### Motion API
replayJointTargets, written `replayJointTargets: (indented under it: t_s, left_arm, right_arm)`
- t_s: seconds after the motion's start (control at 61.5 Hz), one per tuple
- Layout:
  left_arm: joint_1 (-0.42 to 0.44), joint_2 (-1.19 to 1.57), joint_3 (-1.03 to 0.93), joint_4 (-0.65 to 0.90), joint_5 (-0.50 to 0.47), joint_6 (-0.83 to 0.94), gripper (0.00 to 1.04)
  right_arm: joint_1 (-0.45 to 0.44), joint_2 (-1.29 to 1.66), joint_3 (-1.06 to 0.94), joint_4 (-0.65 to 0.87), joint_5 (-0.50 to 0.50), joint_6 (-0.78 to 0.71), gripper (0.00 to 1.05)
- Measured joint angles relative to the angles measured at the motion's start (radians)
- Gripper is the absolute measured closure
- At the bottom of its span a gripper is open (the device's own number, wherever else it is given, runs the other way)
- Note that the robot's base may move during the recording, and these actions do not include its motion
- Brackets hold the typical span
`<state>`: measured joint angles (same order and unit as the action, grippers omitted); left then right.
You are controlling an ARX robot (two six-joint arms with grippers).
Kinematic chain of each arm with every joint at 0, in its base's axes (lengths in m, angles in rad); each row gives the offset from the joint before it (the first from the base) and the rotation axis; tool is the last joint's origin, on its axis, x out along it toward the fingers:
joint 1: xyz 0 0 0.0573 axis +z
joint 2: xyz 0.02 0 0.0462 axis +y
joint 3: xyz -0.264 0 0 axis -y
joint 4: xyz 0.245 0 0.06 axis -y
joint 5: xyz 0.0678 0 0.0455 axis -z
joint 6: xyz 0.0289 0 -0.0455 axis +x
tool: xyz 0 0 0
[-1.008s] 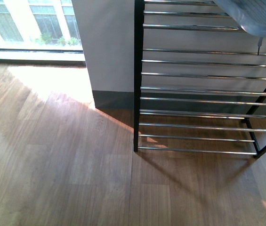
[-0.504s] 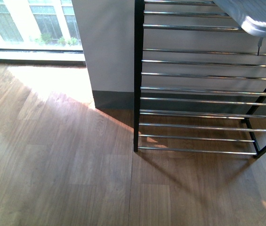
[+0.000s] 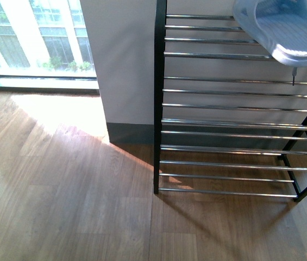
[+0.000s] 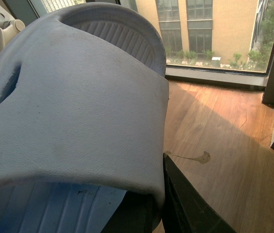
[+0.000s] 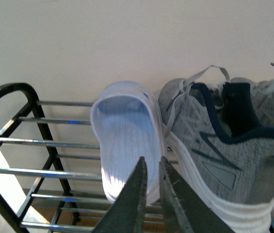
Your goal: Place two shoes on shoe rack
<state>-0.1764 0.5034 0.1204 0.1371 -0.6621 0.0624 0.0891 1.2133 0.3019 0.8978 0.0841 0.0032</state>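
Resting on the top bars of the shoe rack (image 5: 25,145), a pale blue slipper (image 5: 127,145) sits just beside a grey knit sneaker (image 5: 209,145), with the second sneaker (image 5: 272,97) partly visible further along the same shelf against the white wall (image 5: 127,39). The right hand (image 5: 151,184) hovers in front of the slipper, its dark fingers (image 5: 136,194) nearly together with only a narrow gap, gripping nothing. From the front, the slipper's end (image 3: 283,32) overhangs the upper chrome bars, and the lower tiers stand over the wooden floor (image 3: 61,190). At the left wrist, another pale blue slipper (image 4: 73,107) fills the view; the left hand (image 4: 161,204) shows only as dark fingers (image 4: 185,204) under its edge, and I cannot tell whether they clamp it
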Motion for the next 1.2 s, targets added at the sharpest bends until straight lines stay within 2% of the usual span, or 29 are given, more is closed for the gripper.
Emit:
replayJointTargets:
  t_s: [0.195,0.228,0.325,0.618,0.715,1.203]
  left_arm:
    - [0.000,0.000,0.000,0.000,0.000,0.000,1.03]
    - [0.000,0.000,0.000,0.000,0.000,0.000,1.03]
    - [0.000,0.000,0.000,0.000,0.000,0.000,1.03]
    - [0.000,0.000,0.000,0.000,0.000,0.000,1.03]
    - [0.000,0.000,0.000,0.000,0.000,0.000,1.03]
    - [0.000,0.000,0.000,0.000,0.000,0.000,1.03]
  right_arm:
    - [-0.024,-0.109,-0.090,-0.011,-0.022,0.000,1.03]
    - [-0.051,-0.134,-0.109,-0.021,-0.070,0.000,1.03]
    - [-0.082,-0.192,-0.147,-0.045,-0.077,0.000,1.03]
    - [-0.086,-0.373,-0.227,-0.146,-0.082,0.000,1.03]
    - [-0.086,-0.388,-0.266,-0.110,-0.082,0.000,1.03]
    - [-0.087,-0.699,-0.282,-0.392,-0.084,0.000,1.03]
